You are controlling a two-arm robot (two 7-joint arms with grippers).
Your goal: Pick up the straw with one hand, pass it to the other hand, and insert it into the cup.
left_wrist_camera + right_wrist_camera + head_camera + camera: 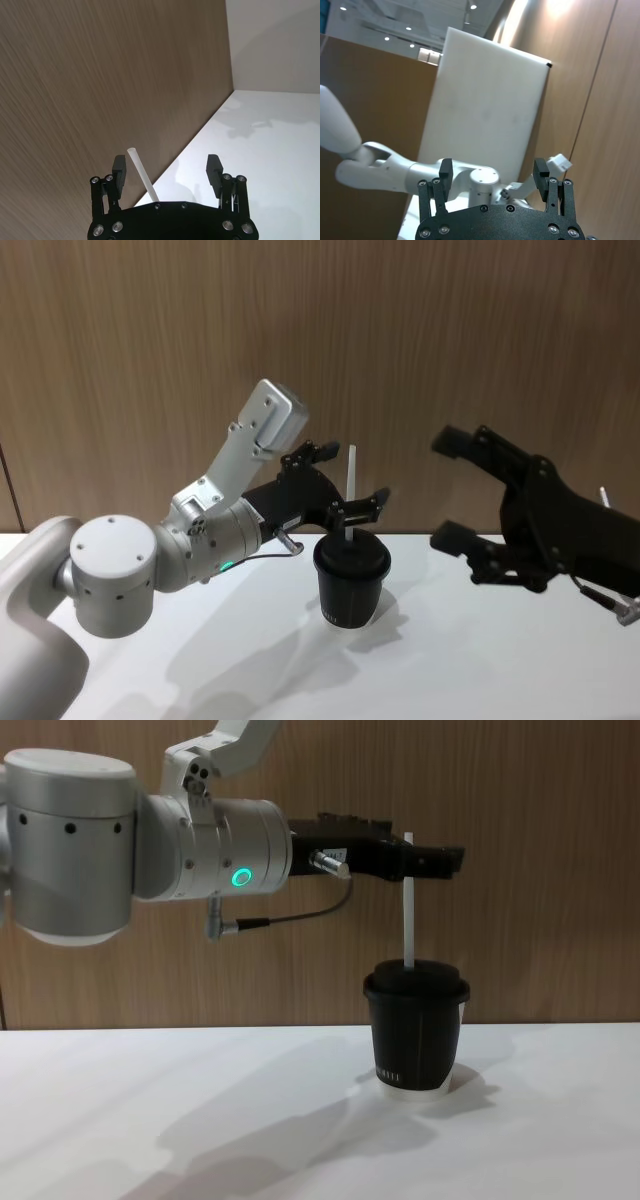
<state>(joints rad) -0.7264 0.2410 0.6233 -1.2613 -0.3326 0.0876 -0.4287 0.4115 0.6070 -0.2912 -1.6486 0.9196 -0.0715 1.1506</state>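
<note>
The straw (408,900) stands upright with its lower end through the lid of the cup (415,1030), passing between the fingers of the left gripper (340,485), which hovers directly above the lid. That gripper is spread wide and, in the left wrist view, touches the straw on neither side, so the lid hole alone appears to hold it; insertion looks finished. The cup rests on the white surface (480,660) below it. Off to the right, the right gripper (452,490) hangs wide open and empty, still moving.
</note>
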